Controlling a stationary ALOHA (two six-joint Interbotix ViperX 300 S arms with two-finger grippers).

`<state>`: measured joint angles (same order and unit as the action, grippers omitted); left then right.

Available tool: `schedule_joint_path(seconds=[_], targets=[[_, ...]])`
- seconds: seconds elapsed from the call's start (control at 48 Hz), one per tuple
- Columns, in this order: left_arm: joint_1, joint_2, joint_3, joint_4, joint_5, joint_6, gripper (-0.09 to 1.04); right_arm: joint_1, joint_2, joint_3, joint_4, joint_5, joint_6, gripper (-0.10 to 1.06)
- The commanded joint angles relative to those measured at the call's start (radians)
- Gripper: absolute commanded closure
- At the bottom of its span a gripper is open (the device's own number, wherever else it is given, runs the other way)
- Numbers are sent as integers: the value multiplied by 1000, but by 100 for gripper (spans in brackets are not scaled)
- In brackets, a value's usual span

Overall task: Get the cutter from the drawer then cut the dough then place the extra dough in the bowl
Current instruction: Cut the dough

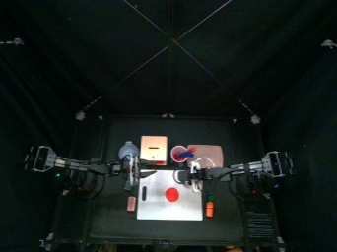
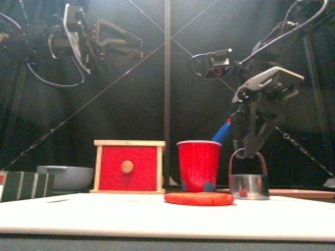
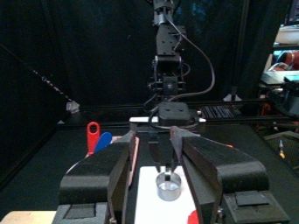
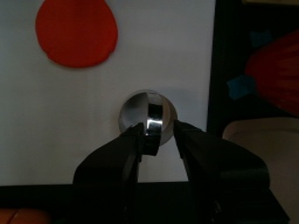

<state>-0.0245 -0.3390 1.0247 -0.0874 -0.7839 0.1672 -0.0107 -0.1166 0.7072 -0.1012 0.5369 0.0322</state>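
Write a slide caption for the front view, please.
Right gripper holds the metal cutter upright beside the red dough disc on the white board.

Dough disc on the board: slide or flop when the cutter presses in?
Likely soft: the dough lies flat with rounded edges, so it should dent, not resist. It may skid; the white board looks smooth. The cutter, held by its wire handle in the right gripper, might tilt on contact.

Left end effector (image 3: 163, 159) jaws apart, white cutting board (image 3: 149, 189) showing between them. Cutter (image 3: 170, 185) sits on the board in the gap, wire handle running up to right end effector (image 3: 173, 122) above it. Red knife (image 3: 93, 137) and blue knife (image 3: 104, 141) past one jaw.
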Motion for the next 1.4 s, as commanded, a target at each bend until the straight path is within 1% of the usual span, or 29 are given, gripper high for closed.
schedule_joint_path(seconds=[0.021,0.146,0.271,0.354,0.521,0.625,0.75,0.875,1.104,1.146,1.208,1.292,1.333,1.396], targets=[[-9,15,8,14,-9,31,17,-9,-17,-9,29,-3,-2,25],[-17,34,26,21,-11,58,17,-9,-25,-8,64,-3,-2,25],[-32,46,38,14,-11,60,17,-5,-28,-14,77,-8,-2,26],[-34,52,43,0,-11,58,17,0,-25,-18,78,-8,-2,31],[-41,71,44,-23,-11,60,17,2,-21,-21,78,-8,-2,45],[-46,83,44,-28,-11,60,17,6,-28,-29,78,0,-2,51],[-44,94,44,-31,-9,58,17,28,-34,-54,84,11,0,52],[-46,110,48,-49,-9,60,17,61,-23,-115,87,32,2,52],[-35,140,74,-86,-9,74,17,120,43,-238,100,92,6,52],[-31,137,78,-89,-9,77,17,127,57,-255,101,94,15,52],[-25,135,81,-92,-9,81,17,135,83,-278,94,98,46,52],[-26,132,83,-92,-9,86,17,143,112,-302,86,110,110,52],[-26,132,83,-92,-9,87,17,143,126,-313,74,121,152,52],[-26,132,84,-92,-9,87,17,147,141,-321,51,127,192,52]])
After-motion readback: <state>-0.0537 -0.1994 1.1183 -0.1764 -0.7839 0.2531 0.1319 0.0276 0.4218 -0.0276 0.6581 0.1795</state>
